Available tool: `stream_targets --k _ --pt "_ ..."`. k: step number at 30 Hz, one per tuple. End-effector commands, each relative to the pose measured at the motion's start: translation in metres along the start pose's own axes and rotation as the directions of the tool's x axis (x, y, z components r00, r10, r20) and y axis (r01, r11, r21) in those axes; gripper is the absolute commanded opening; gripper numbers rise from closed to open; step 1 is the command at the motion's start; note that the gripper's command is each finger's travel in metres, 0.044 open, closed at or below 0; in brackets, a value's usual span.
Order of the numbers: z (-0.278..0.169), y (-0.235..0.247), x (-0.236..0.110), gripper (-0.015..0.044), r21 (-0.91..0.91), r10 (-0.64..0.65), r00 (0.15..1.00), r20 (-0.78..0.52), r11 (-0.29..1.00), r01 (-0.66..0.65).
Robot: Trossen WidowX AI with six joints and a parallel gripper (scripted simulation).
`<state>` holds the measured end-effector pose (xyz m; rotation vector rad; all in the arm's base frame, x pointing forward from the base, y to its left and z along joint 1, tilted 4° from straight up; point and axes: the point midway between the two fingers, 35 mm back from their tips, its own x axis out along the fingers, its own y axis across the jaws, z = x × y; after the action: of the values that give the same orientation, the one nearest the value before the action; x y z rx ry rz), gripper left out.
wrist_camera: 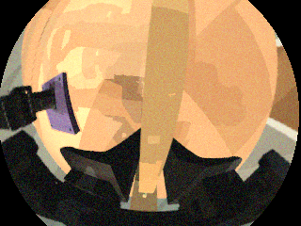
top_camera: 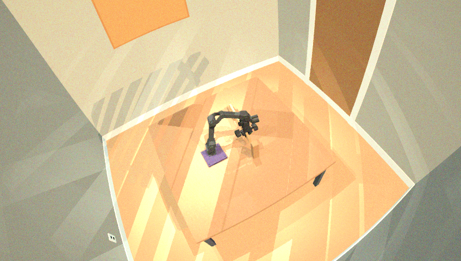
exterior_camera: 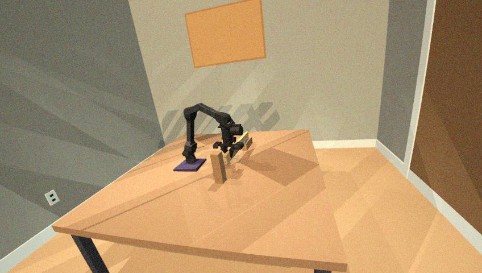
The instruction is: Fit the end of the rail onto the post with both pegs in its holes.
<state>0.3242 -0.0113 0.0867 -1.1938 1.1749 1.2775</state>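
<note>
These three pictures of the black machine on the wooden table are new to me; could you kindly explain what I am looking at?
The black machine is a single robot arm bolted to a purple base plate on a wooden table. One picture looks down from high in the room, one looks across the table from the side, and the round one comes from a camera on the arm's wrist.

At the arm's end is a gripper whose two fingers are closed on a long wooden rail. On the table a short upright wooden post stands just in front of the rail's near end. The rail's far end, by the low wooden block, is too small to judge.
</note>
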Motion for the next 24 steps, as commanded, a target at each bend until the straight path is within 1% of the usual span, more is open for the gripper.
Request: stream_targets --k 1,24 --pt "0.0014 -0.0012 -0.0061 0.0000 0.000 -0.016 1.000 0.003 1.000 0.016" --pt "-0.0008 -0.0018 -0.0051 0.0000 0.000 -0.016 1.000 0.003 1.000 0.016"
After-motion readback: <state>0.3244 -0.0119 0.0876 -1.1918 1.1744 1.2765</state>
